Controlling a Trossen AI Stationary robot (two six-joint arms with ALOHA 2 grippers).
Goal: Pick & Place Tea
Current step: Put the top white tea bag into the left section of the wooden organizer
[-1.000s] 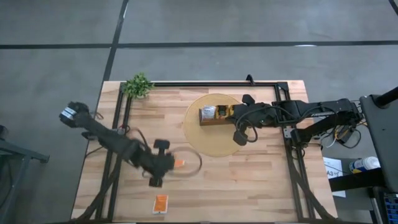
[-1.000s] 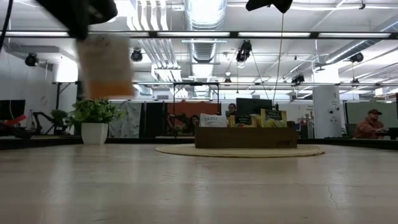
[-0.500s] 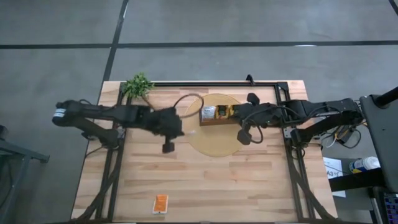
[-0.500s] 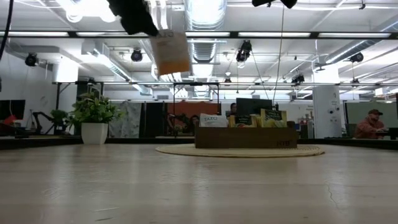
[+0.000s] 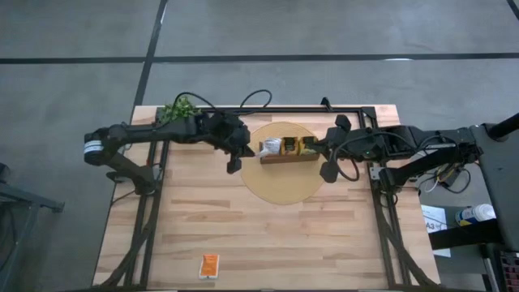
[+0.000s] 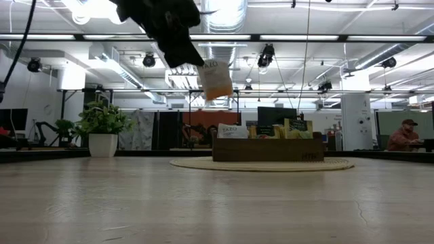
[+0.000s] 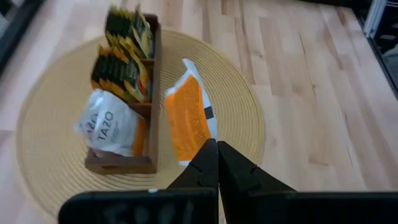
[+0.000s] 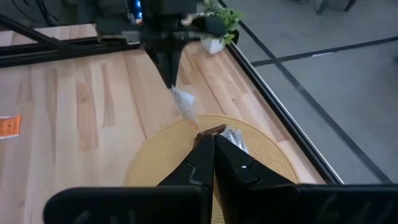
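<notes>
While beside box (image 5: 288,152), left tool (image 5: 236,161) pinching sachet (image 7: 188,121).

Bright ceiling strip lights (image 6: 224,37) glare; table evenly lit.

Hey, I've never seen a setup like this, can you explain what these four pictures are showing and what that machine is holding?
Two robot arms work at a wooden table. One picture looks straight down, one looks level across the tabletop, and two come from cameras on the arms' wrists. The left gripper is shut on an orange-and-white tea sachet, held in the air beside a wooden box that stands on a round mat and already holds sachets. The right gripper is shut and empty, over the mat's other side. Another sachet lies near the table's front edge, and a small potted plant stands at a back corner.
</notes>
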